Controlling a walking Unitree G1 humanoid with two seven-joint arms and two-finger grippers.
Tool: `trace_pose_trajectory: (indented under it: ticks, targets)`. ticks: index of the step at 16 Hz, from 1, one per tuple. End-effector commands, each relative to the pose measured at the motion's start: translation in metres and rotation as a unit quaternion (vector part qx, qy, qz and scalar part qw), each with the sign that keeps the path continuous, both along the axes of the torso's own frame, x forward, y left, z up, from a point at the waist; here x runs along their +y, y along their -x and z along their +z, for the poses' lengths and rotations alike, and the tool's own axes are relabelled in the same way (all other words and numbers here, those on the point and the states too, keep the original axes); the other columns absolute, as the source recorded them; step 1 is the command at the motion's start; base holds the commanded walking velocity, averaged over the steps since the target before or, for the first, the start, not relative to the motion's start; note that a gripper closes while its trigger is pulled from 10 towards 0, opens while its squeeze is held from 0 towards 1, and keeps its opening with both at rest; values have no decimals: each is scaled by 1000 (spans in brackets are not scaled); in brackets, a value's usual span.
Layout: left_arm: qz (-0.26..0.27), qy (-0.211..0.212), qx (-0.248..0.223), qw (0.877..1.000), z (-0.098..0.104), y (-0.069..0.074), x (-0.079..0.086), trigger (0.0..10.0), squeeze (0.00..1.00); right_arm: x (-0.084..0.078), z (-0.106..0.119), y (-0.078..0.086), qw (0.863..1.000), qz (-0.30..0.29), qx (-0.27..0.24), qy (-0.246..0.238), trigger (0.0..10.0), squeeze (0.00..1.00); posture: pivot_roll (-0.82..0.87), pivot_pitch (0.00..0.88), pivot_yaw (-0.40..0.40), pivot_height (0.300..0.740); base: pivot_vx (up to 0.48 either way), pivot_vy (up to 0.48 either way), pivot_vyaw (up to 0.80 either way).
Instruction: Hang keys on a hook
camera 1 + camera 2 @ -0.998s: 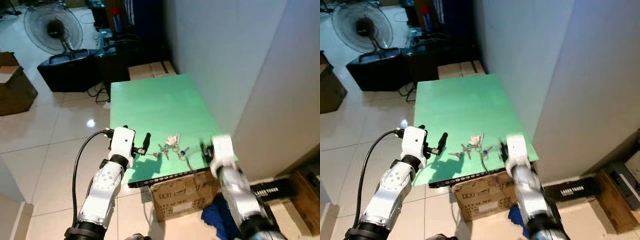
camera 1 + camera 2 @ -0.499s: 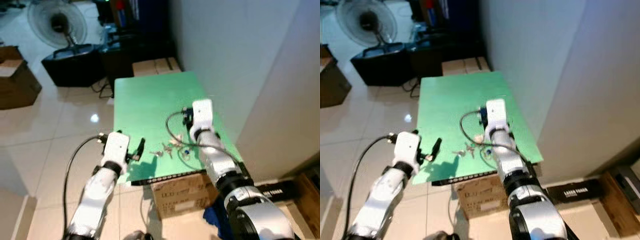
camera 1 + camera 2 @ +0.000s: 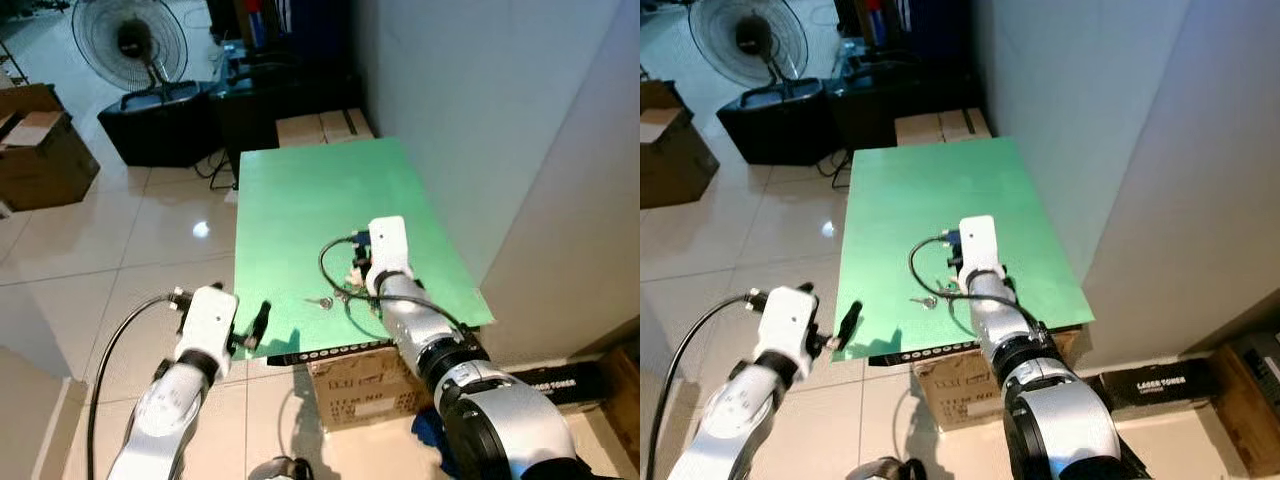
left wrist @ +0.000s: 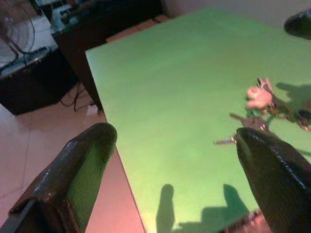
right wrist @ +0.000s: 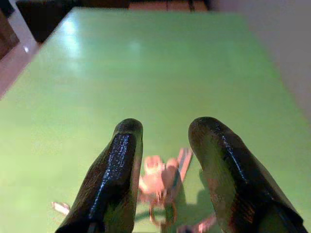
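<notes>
A bunch of keys (image 4: 262,104) with a pale pink fob lies near the front edge of the green tabletop (image 3: 320,190); one key (image 3: 320,301) sticks out toward my left. My right gripper (image 5: 167,125) hovers well above the keys (image 5: 163,182), open, and they show in the gap between its fingers. My right arm (image 3: 405,305) reaches in over the table's front right and covers part of the bunch. My left gripper (image 4: 175,133) is wide open and holds nothing, at the table's front-left edge, well left of the keys.
The tabletop rests on a cardboard box (image 3: 360,385). A pale wall (image 3: 480,120) runs close along its right side. A fan (image 3: 130,40), a black case (image 3: 160,120) and a brown box (image 3: 40,140) stand on the tiled floor beyond and to the left.
My right arm has swung from the table's front-right corner in over the keys. My left gripper has drawn back to the front-left edge. The camera has shifted too.
</notes>
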State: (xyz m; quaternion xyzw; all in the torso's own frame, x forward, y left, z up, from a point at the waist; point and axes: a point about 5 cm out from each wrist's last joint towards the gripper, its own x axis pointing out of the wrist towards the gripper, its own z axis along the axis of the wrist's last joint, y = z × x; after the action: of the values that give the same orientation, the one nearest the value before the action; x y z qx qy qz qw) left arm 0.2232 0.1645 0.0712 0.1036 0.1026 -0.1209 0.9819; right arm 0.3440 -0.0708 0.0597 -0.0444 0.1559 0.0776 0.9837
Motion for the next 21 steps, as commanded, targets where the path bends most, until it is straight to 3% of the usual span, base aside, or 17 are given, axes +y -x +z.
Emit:
trace_pose_trajectory:
  ticks: [1, 12, 20, 21]
  targets:
    - [-6, -9, 3, 1000, 4, 3, 3, 10000, 0, 3, -3, 2, 1000, 2, 9, 7, 10000, 0, 76, 110, 146, 740, 0, 0, 0]
    - [-21, -23, 44, 999, 12, 28, 13, 10000, 0, 8, -35, 26, 997, 5, 71, 33, 10000, 0, 117, 221, 208, 740, 0, 0, 0]
    - [-29, -18, 59, 998, 14, 37, 7, 10000, 0, -8, -60, 44, 990, -14, 128, 60, 10000, 0, 121, 255, 215, 740, 0, 0, 0]
    - [-29, -19, 62, 997, 14, 39, 7, 10000, 0, -9, -60, 45, 990, -19, 129, 59, 0, 0, 121, 260, 217, 740, 0, 0, 0]
